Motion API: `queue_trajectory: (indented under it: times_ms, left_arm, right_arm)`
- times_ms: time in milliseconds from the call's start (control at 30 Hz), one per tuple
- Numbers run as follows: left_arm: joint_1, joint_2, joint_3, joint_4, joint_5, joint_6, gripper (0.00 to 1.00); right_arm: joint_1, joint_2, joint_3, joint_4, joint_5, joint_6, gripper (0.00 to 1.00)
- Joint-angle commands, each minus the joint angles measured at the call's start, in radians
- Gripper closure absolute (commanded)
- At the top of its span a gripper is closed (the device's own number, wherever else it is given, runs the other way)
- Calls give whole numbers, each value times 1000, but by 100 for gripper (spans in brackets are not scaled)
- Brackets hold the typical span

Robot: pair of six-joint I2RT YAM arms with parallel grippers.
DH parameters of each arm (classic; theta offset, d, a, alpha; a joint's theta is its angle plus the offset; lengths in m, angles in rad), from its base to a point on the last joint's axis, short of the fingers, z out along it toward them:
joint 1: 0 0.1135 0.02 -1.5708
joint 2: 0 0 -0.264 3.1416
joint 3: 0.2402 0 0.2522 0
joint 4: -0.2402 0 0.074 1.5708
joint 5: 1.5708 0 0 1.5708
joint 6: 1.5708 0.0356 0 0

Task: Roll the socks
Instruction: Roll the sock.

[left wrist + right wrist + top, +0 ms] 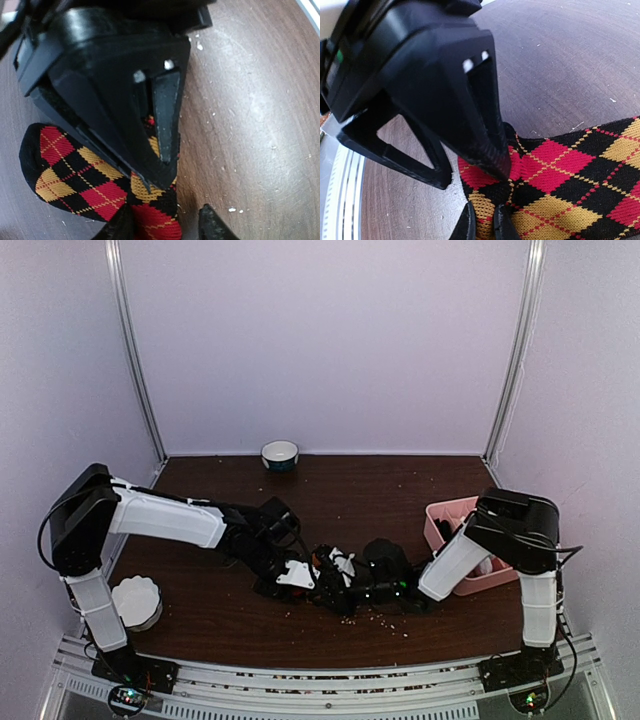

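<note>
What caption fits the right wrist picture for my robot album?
The right gripper pinches a black fabric sock with red and yellow argyle diamonds on the brown wooden table.

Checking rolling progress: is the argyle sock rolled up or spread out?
Spread out, not rolled: the argyle sock lies flat on the table in the right wrist view.

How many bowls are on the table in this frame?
2: a round bowl at the far edge, centre, and a white fluted bowl at near left. Any inside the pink bin would be hidden.
</note>
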Motion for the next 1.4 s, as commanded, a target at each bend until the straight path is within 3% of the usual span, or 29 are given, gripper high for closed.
queue_trajectory:
  times_ms: [0,267,333,500,700,733,767,800,1000,1167,1367]
  left_arm:
    - [-9,41,-3,0,-67,35,59]
    - [-9,114,69,-83,-175,0,66]
    - [-7,154,122,-149,-179,-22,72]
    - [2,180,211,-328,-71,-48,90]
    - [9,190,279,-513,85,-82,94]
    - [13,197,292,-539,112,-93,94]
    - [19,203,305,-560,135,-104,94]
    - [28,209,317,-578,163,-115,94]
    - [67,286,386,-654,227,-174,94]
    - [71,337,417,-677,206,-206,94]
    - [72,400,470,-750,221,-196,92]
  right_arm:
    - [-16,85,-50,-334,19,4,96]
    - [-25,39,-103,-234,-1,35,81]
    - [-25,20,-115,-207,-9,42,77]
    - [-28,-57,-181,-139,26,41,68]
    - [-29,-149,-275,-37,85,38,63]
    - [-28,-159,-289,-13,91,40,52]
    - [-28,-173,-297,3,91,41,11]
    - [-27,-185,-302,14,94,43,1]
    - [-18,-280,-324,14,183,38,1]
    - [1,-448,-302,-184,415,3,0]
    - [-14,-673,-378,-89,645,120,1]
